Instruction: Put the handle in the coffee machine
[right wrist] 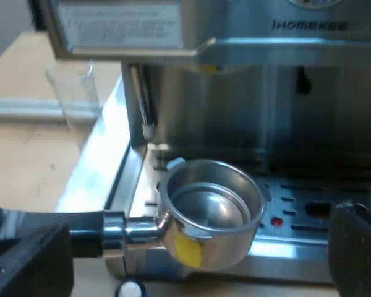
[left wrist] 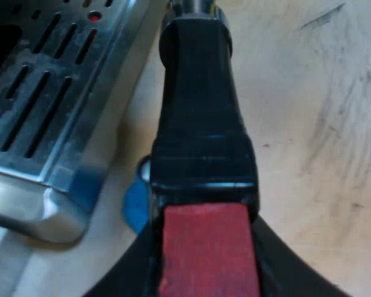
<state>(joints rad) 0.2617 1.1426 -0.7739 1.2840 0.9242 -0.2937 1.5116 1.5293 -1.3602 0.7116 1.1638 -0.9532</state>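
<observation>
My left gripper (left wrist: 204, 269) is shut on the holder's dark handle (left wrist: 201, 105), with the red end (left wrist: 207, 247) between its fingers (left wrist: 127, 275). The handle points away from me alongside the machine's slotted drip tray (left wrist: 43, 93). In the right wrist view the metal holder (right wrist: 210, 213) hangs level, its empty basket open upward, just in front of the espresso machine (right wrist: 253, 93) and over the drip tray's edge (right wrist: 284, 257). My right gripper (right wrist: 201, 244) is open, its fingers wide apart on either side of the holder and not touching it.
A measuring glass (right wrist: 74, 93) stands on the wooden table (left wrist: 309, 124) beside the machine. The steam wand (right wrist: 142, 105) hangs near the holder's basket. A small blue thing (left wrist: 135, 201) lies on the table under the handle.
</observation>
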